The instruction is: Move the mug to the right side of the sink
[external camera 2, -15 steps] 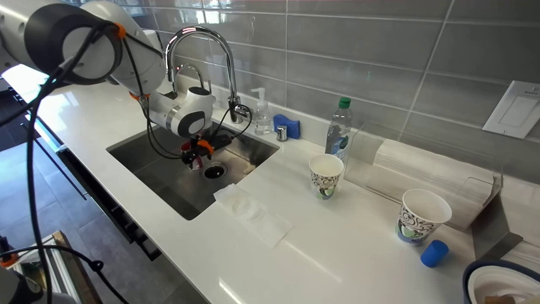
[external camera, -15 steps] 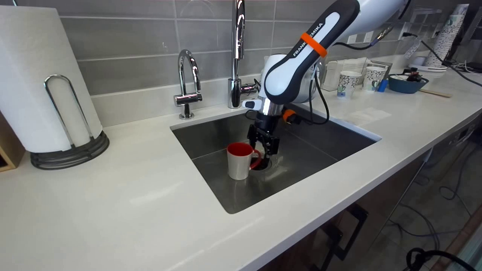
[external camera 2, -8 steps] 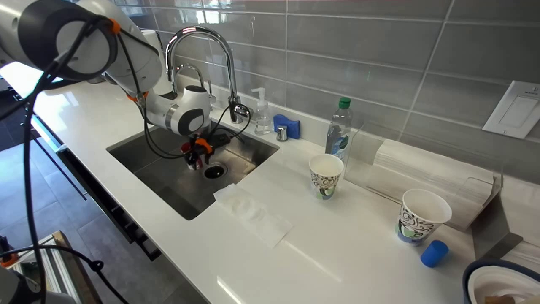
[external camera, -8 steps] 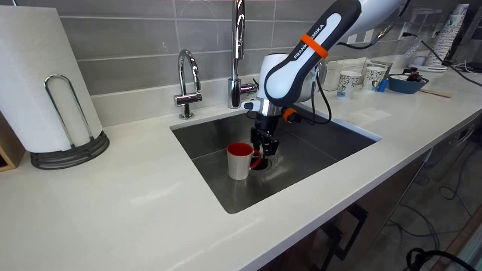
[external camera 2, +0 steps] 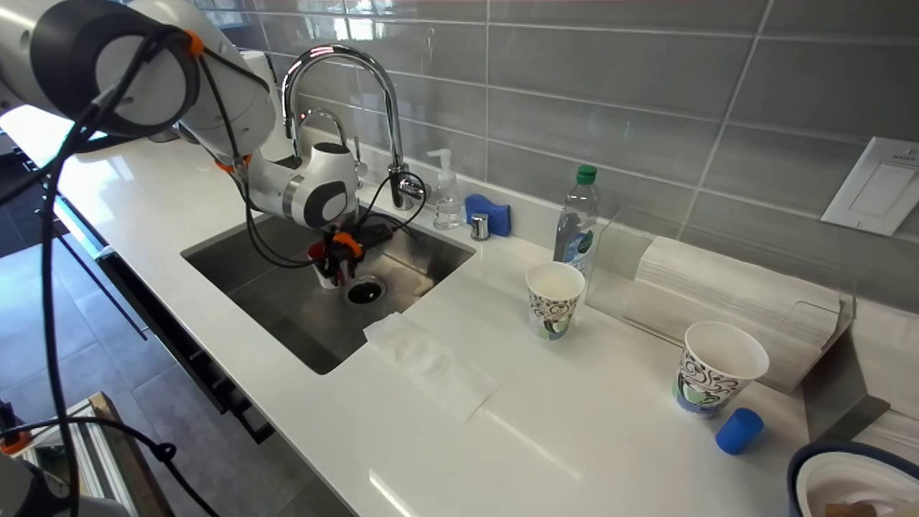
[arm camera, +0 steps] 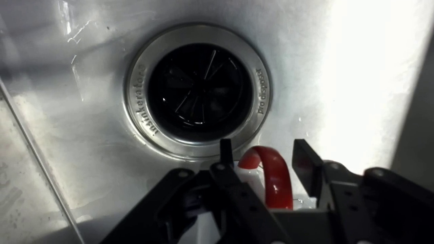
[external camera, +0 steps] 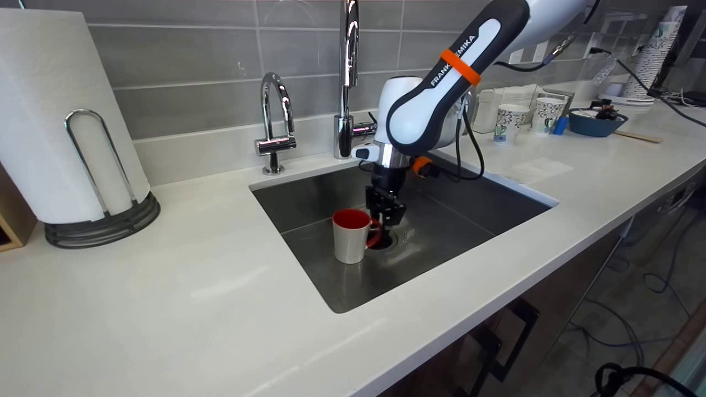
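The mug (external camera: 348, 240), white with a red inside, stands upright in the grey steel sink (external camera: 447, 231), beside the drain (arm camera: 200, 91). Its red handle (arm camera: 278, 179) points toward my gripper (arm camera: 262, 152). In the wrist view the handle lies between the two fingers, with a visible gap before the right-hand fingertip (arm camera: 307, 166). The left-hand finger is close to the mug's body; whether it touches cannot be made out. My jaws are partly closed but still open around the handle. Most of the mug (external camera 2: 327, 278) is hidden behind the gripper in an exterior view.
A tall faucet (external camera 2: 393, 108) and a small tap (external camera: 273, 146) rise behind the sink. Paper cups (external camera 2: 553, 301), a green-capped bottle (external camera 2: 576, 222) and a flat paper towel (external camera 2: 431, 366) are on the counter. A paper towel roll (external camera: 55, 121) stands on the opposite side.
My jaws have drawn closer together around the handle, and the arm has shifted slightly. The mug has stayed in place.
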Robot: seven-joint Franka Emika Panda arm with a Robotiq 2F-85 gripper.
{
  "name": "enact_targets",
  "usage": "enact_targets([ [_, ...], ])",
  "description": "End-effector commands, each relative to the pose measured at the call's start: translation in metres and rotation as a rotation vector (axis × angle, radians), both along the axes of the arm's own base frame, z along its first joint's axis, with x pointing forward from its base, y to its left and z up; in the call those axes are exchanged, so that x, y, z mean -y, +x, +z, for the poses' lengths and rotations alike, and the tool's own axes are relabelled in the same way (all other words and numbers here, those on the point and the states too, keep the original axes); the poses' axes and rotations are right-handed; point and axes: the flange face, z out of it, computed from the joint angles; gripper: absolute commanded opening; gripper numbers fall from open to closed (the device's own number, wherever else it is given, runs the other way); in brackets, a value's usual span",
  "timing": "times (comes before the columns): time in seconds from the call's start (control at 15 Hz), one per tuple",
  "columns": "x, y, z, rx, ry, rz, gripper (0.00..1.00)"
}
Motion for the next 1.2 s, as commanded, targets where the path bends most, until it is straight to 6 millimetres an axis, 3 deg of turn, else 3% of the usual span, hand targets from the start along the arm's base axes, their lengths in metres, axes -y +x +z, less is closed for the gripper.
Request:
enact_targets([
  [0.0, -0.0097, 0.0028, 0.0011, 0.001, -0.031, 0.012, 0.49],
  [0.27, -0.0152, -0.0001, -0.0006, -0.009, -0.035, 0.011, 0.36],
  [0.33, -0.0161, -0.0008, -0.001, -0.011, -0.037, 0.011, 0.29],
  [0.4, -0.0168, -0.0012, -0.0014, -0.013, -0.04, 0.011, 0.32],
  [0.47, -0.0174, -0.0018, -0.002, -0.015, -0.044, 0.009, 0.12],
  [0.67, -0.0176, -0.0019, -0.0023, -0.015, -0.063, 0.004, 0.01],
  [1.13, -0.0135, 0.0004, -0.0008, -0.007, -0.08, -0.018, 0.02],
])
